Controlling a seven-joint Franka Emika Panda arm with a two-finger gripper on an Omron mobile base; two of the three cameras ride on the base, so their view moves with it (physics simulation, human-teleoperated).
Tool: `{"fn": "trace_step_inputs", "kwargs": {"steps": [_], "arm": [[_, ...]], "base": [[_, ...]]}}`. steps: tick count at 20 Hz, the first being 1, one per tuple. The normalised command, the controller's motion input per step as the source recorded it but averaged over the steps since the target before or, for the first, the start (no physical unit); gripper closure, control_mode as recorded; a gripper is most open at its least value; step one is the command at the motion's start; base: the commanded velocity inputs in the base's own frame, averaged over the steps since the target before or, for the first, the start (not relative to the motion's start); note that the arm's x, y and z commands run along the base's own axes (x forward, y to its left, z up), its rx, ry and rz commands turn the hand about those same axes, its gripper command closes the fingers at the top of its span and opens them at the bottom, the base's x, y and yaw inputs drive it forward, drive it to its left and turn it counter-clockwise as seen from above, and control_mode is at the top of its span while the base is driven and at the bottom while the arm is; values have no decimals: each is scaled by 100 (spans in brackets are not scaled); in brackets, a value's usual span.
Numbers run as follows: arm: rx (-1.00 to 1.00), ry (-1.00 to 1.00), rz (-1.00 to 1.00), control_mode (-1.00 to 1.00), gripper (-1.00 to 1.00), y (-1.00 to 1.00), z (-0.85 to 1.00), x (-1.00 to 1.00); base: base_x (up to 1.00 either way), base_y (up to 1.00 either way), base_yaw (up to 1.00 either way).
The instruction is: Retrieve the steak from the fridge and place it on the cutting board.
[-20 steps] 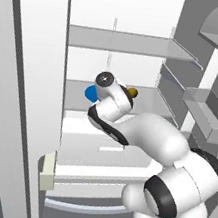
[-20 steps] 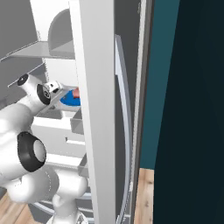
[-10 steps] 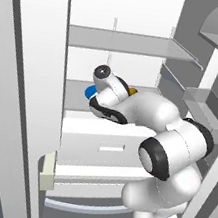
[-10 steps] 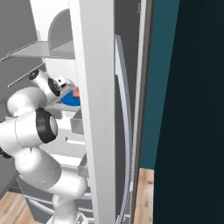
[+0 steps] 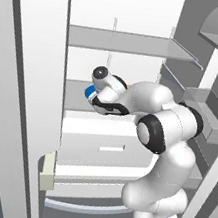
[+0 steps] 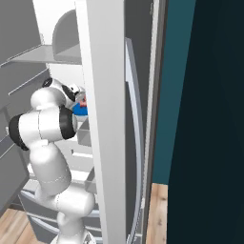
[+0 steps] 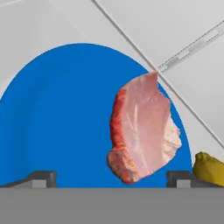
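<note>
The steak (image 7: 144, 129), a pinkish-red slab with pale marbling, lies on the right half of a blue round plate (image 7: 65, 122) on a fridge shelf (image 5: 122, 42). My gripper (image 7: 111, 178) is open just in front of it, its two dark fingertips (image 7: 41, 177) standing wide apart on either side of the steak's near end without touching it. From the right base view a bit of the steak (image 6: 82, 101) and the plate (image 6: 80, 110) shows beyond my hand. The cutting board is out of view.
A small yellow-brown fruit (image 7: 209, 168) sits just right of the plate. A white drawer (image 5: 107, 144) lies below the shelf. Grey door bins (image 5: 206, 115) hang on the open door at the right. The other fridge door (image 6: 102, 119) stands close beside the arm.
The arm has reached deeper into the fridge, its elbow swinging up and forward, and the hand has moved slightly left toward the plate. The jaws have stayed open.
</note>
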Motion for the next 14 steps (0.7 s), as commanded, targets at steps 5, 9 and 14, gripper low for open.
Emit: {"fn": "trace_step_inputs", "kwargs": {"steps": [5, 9, 14], "arm": [[0, 0, 0, -100, -100, 1, -3, 56], [0, 0, 0, -100, -100, 0, -1, 39], [0, 1, 0, -100, -100, 0, -6, 31]], "base": [[0, 0, 0], [0, 0, 0], [0, 0, 0]]}}
